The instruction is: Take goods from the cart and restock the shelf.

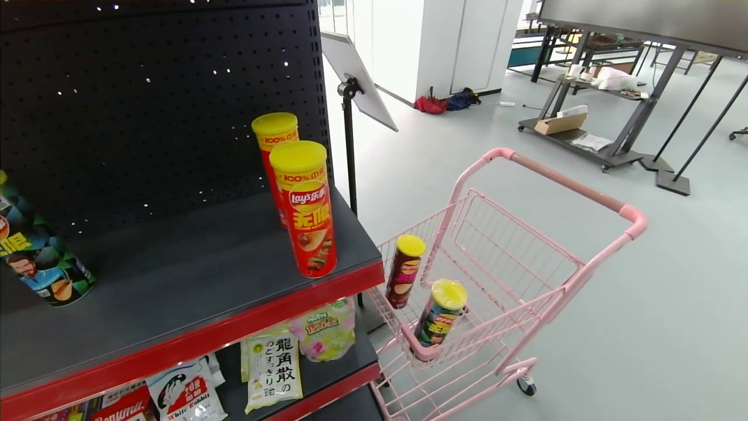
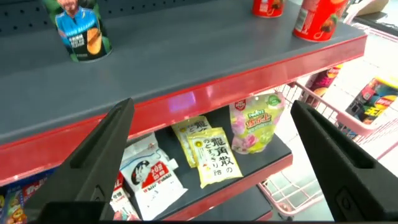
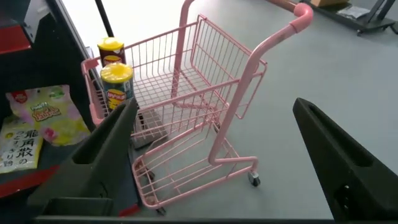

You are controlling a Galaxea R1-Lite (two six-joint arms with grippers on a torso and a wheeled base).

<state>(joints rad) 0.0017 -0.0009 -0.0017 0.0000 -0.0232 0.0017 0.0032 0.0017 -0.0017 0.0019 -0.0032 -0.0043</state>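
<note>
Cans are what I am moving, and two wait in the pink wire cart [image 1: 562, 181]: a dark many-coloured can [image 1: 441, 313] hard against the basket's near wall, and a maroon can [image 1: 403, 272] just behind it, both on end with yellow lids. My right jaws hang above the floor beside the cart, spread wide with nothing between them. My left jaws are just as wide and bare, facing the red front edge of the shelf [image 1: 175, 280], with soft candy bags [image 1: 272, 368] on the level below.

I judge I am between loads, with a pick from the cart next. That calls for lowering the right jaws inside the thin wire walls, closing across a tube's round side, then lifting it clear of the rim.

The tubes look rigid, glossy and slick, likely cardboard under pliable plastic lids, so a grip low on the body seems safest.

Farther off, the shelf board is flat, matte and dark grey. Two red cans [image 1: 307, 210] stand at its right end, a green patterned can [image 1: 41, 263] at its left, before a perforated black back panel [image 1: 146, 105].
</note>
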